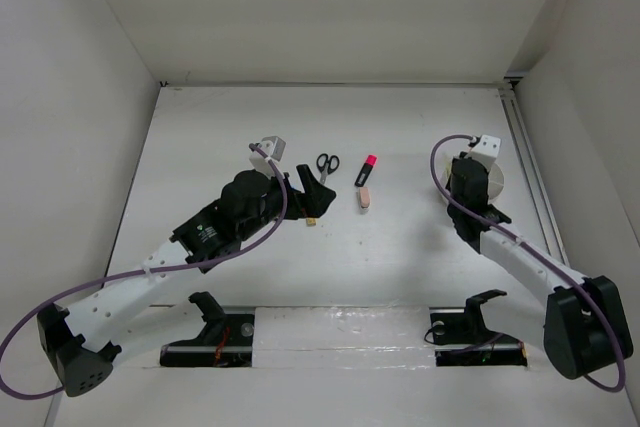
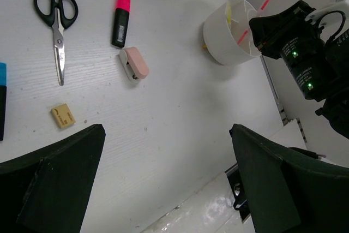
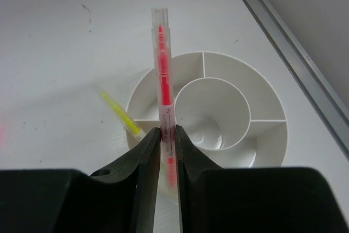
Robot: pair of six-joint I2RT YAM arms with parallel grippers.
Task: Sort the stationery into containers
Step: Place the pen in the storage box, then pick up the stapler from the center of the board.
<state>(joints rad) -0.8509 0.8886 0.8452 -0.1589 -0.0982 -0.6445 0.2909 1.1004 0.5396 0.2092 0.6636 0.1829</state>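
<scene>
My right gripper (image 3: 167, 135) is shut on the thin red pen (image 3: 164, 80) and holds it over the round white tub (image 3: 264, 99), above its left outer compartment. The pale yellow stick (image 3: 121, 114) leans in that compartment. My left gripper (image 2: 166, 135) is open and empty above the table. Beyond it lie the black-handled scissors (image 2: 56, 25), the pink-capped marker (image 2: 121, 20), the pink stapler (image 2: 134, 63), the tan eraser (image 2: 64, 116) and the blue-capped marker (image 2: 1, 99) at the left edge. In the top view the left gripper (image 1: 305, 190) is beside the scissors (image 1: 328, 164).
The tub (image 1: 497, 179) stands near the right metal rail (image 1: 528, 162), mostly behind my right gripper (image 1: 470, 182). White walls close the table at the back and sides. Black mounts and a glossy strip (image 1: 340, 332) lie along the near edge.
</scene>
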